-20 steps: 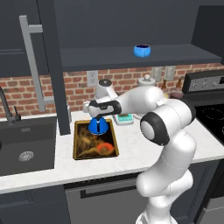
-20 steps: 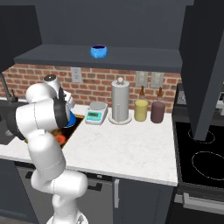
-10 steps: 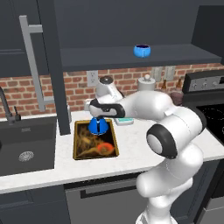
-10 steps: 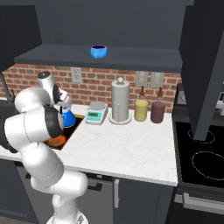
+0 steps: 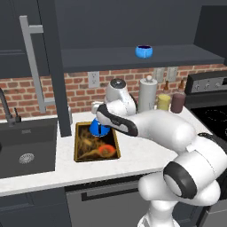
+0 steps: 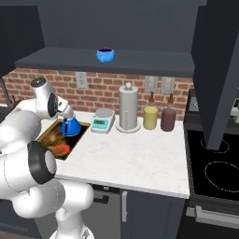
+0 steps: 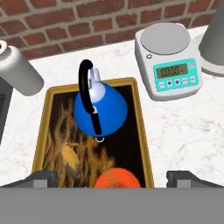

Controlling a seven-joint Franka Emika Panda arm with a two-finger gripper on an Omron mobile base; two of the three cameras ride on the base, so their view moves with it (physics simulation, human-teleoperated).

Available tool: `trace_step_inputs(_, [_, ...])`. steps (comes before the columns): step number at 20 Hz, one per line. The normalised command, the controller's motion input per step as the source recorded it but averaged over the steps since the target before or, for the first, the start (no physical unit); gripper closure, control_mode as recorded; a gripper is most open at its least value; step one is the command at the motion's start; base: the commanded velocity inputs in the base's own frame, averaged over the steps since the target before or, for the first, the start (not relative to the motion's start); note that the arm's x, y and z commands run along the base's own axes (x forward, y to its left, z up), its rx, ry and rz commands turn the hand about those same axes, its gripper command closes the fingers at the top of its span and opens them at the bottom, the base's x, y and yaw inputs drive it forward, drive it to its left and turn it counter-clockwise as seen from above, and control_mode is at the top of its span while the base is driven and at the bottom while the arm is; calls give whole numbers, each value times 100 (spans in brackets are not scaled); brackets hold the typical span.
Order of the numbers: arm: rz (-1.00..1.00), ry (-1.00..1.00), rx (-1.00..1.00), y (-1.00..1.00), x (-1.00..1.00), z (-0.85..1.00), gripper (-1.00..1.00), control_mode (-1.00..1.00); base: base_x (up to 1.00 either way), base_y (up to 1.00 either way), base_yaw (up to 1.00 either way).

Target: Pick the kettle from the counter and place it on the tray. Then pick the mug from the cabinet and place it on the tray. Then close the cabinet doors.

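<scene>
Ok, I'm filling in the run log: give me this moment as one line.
kettle: on tray, released | gripper: open, above tray | mug: on cabinet shelf | next: fetch mug

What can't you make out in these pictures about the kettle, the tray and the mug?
- Kettle: left base view, the arm covers its top and handle.
- Tray: right base view, the arm hides its near end.
- Mug: too small for its handle to show.
- Scale: hand view, display digits blurred.

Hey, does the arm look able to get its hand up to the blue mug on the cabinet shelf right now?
Probably yes. The mug sits alone near the shelf's front edge with the cabinet open, and the hand is open above the kettle on the tray, holding nothing.
</scene>
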Motion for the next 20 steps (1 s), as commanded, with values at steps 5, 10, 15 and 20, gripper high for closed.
trace_step_inputs(5, [-3, 0, 2, -31, -47, 56, -100, -100, 0, 0, 0])
trace_step_inputs(10, [0, -4, 0, -20, -42, 81, -100, -100, 0, 0, 0])
trace_step_inputs(15, [0, -13, 0, -17, -48, 75, -100, -100, 0, 0, 0])
trace_step_inputs(20, [0, -1, 0, -19, -34, 73, -100, -100, 0, 0, 0])
